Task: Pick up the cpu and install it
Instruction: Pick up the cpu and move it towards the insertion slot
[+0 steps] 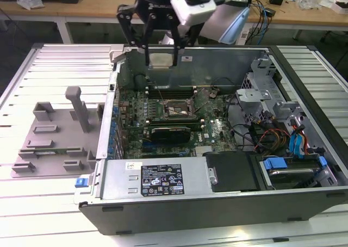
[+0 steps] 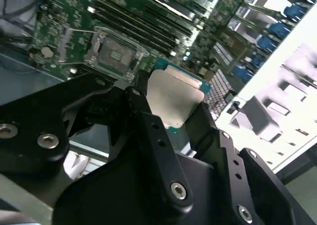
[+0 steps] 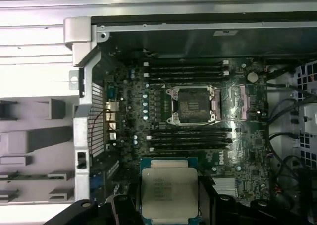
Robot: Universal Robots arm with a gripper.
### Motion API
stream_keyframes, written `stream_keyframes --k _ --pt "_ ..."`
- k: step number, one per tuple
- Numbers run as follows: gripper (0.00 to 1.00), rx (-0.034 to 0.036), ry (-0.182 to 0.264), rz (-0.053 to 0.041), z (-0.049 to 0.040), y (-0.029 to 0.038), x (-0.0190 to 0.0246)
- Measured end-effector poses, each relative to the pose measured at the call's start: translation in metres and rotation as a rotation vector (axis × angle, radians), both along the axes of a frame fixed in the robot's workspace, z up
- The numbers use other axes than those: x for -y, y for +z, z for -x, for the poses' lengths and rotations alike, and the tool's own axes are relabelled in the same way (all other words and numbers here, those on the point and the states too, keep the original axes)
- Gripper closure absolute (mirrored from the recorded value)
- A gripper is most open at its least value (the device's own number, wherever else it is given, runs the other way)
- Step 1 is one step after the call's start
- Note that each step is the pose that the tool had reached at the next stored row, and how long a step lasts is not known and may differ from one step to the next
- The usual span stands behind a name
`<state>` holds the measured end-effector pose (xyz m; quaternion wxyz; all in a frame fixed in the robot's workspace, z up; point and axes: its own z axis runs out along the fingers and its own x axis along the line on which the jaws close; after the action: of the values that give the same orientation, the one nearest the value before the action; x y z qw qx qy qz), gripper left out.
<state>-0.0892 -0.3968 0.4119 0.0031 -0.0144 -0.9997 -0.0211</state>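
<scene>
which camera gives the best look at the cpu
The first wrist view: the cpu faces the camera with nearly its whole silvery top in sight, gripped at both sides by the claw. The second wrist view shows it tilted and partly behind the claw's fingers. The exterior view shows it small, above the computer case.

- Bright, even light from above in the exterior view; the white slatted table (image 1: 54, 67) gleams pale, with little hard shadow
- The inside of the computer case (image 1: 217, 203) lies dimmer, shaded by its own walls
- In the second wrist view the table is blown out to white, and the black claw (image 2: 172, 111) near the lens looks soft
- The cpu (image 3: 170, 193) shines pale in both wrist views
</scene>
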Motion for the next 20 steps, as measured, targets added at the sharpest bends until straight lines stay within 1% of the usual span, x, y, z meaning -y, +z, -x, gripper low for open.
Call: stream_keyframes --k 1,2,4,7,8,12,16,20 --pt "0.45 -0.0005 0.000 0.0000 -0.0086 0.0000 0.0000" --pt "0.45 -0.0006 0.000 0.0000 -0.0117 0.0000 0.0001" --pt "0.45 -0.0005 0.000 -0.0001 -0.0118 -0.0002 0.0000" --pt "0.45 -0.0005 0.000 -0.0002 -0.0121 -0.0028 0.0000" --pt "0.45 -0.0006 0.000 -0.0001 -0.0125 -0.0046 0.0000" --pt "0.45 -0.0005 0.000 -0.0002 -0.0138 -0.0175 0.0000" --pt "0.45 -0.0005 0.000 -0.0001 -0.0141 -0.0251 0.0000" --pt "0.45 -0.0005 0.000 -0.0002 -0.0140 -0.0292 0.0000"
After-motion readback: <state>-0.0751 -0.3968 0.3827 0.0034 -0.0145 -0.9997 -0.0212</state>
